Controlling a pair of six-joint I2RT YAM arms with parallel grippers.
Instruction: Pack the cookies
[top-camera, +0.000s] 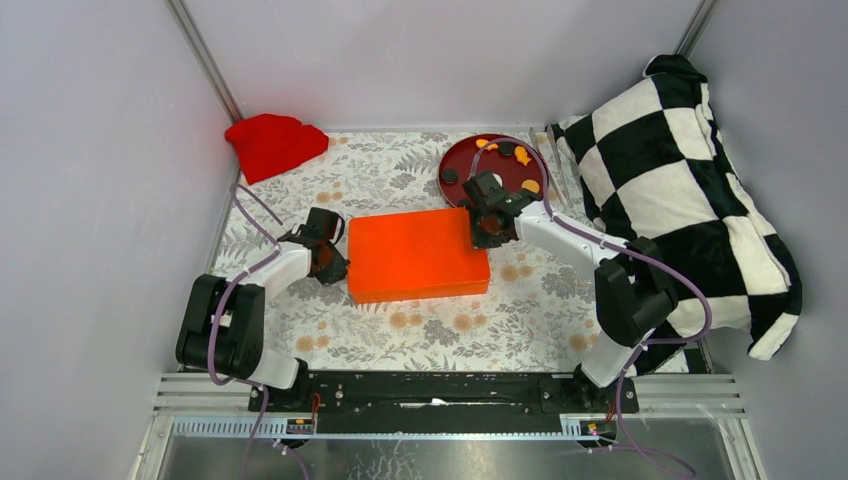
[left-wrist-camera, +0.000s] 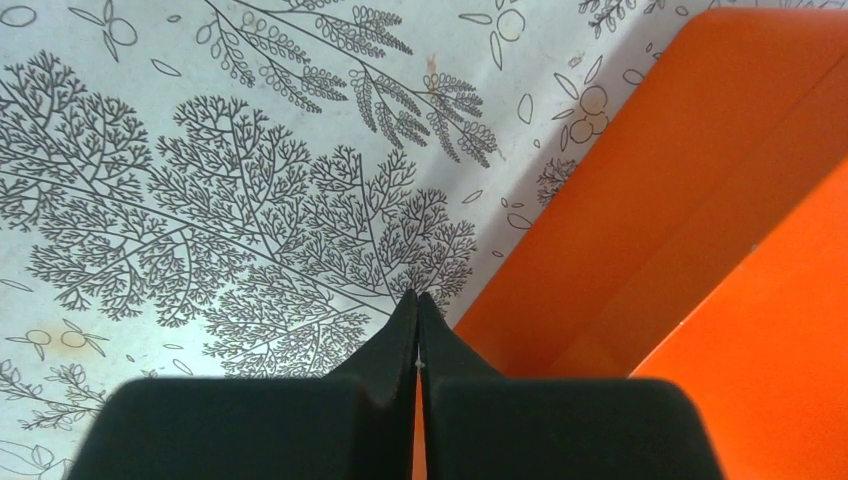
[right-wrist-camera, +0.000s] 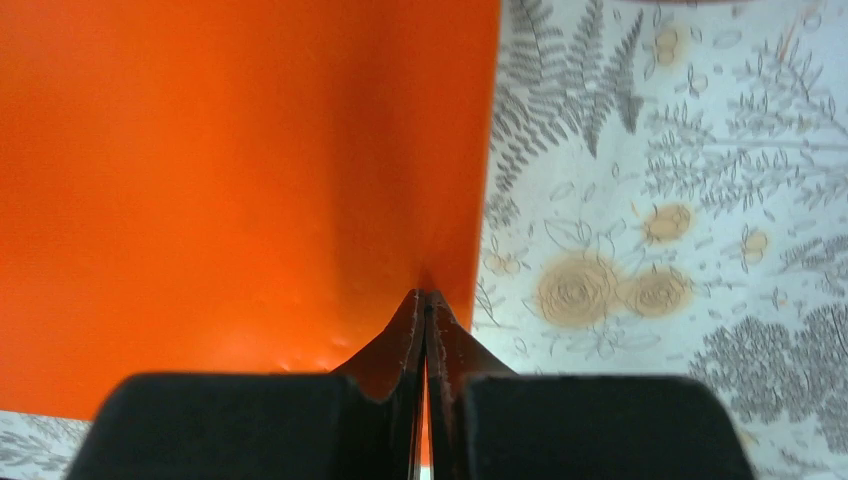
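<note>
Three small orange-yellow cookies lie on a dark red round plate at the back, among a few dark pieces. A closed orange box sits mid-table. My left gripper is shut and empty, down at the box's left edge. In the left wrist view its tips meet over the cloth, beside the box's side wall. My right gripper is shut at the box's right edge. In the right wrist view its tips sit on the orange lid near its right edge.
A red cloth lies at the back left. A black-and-white checked pillow fills the right side, with metal tongs between it and the plate. A floral tablecloth covers the table, and grey walls enclose it.
</note>
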